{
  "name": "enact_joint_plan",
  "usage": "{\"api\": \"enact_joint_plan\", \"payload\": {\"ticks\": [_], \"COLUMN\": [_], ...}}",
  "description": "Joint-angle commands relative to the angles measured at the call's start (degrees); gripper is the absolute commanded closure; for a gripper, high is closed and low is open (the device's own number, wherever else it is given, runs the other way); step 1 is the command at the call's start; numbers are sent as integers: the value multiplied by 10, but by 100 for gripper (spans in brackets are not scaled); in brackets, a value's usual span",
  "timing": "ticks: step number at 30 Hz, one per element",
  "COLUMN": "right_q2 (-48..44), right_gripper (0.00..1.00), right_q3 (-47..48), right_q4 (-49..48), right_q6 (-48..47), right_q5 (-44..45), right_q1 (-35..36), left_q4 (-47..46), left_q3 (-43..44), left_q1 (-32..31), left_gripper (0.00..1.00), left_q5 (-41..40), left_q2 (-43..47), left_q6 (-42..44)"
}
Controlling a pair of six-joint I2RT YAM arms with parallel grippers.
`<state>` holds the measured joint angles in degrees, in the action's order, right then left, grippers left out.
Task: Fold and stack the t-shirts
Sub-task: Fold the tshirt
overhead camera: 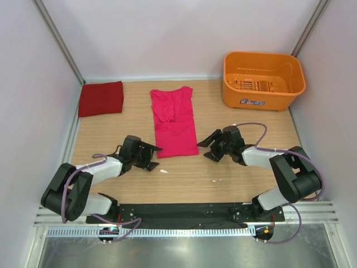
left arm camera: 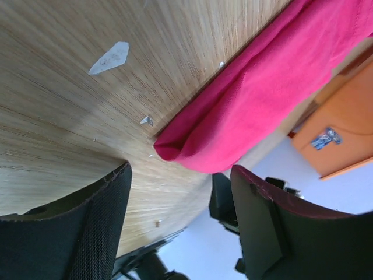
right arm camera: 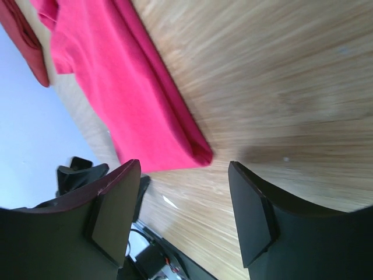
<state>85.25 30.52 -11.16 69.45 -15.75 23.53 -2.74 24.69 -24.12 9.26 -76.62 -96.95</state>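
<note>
The red tee (overhead camera: 100,98) lay folded flat at the far left of the table (overhead camera: 251,125), apparently finished. The pink tee (overhead camera: 174,124) lay mid-table as a long strip, seemingly only part-folded. The left claw (overhead camera: 153,157) and right claw (overhead camera: 207,148) stood open and empty beside its near corners; by my judgement, folding it shorter and stacking remained.

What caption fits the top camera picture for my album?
Left hand and right hand, both open, flank the half-folded pink t-shirt; the folded red t-shirt and orange basket lie farther back.
</note>
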Motion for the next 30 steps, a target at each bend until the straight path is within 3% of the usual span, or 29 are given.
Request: {"api": "enact_joint_plan", "payload": {"ticks": [1, 8, 17, 30], "right_q2": [2, -16, 29, 47], "right_gripper": [33, 40, 41, 43], "right_q3": [-1, -34, -55, -64], "right_q4": [-67, -48, -106, -100], "right_q6": [57, 91, 112, 127], "right_q5": [69, 109, 89, 104], "right_q1": [20, 44, 56, 63], "left_q4": [-38, -40, -80, -67], "left_q3": [-31, -47, -61, -74], "left_q1": [-8, -15, -16, -18], "left_gripper": [30, 34, 43, 49], "left_q5": [-70, -86, -89, -107], "left_q2": [-5, -11, -46, -41], "left_q6": [-83, -103, -101, -95]}}
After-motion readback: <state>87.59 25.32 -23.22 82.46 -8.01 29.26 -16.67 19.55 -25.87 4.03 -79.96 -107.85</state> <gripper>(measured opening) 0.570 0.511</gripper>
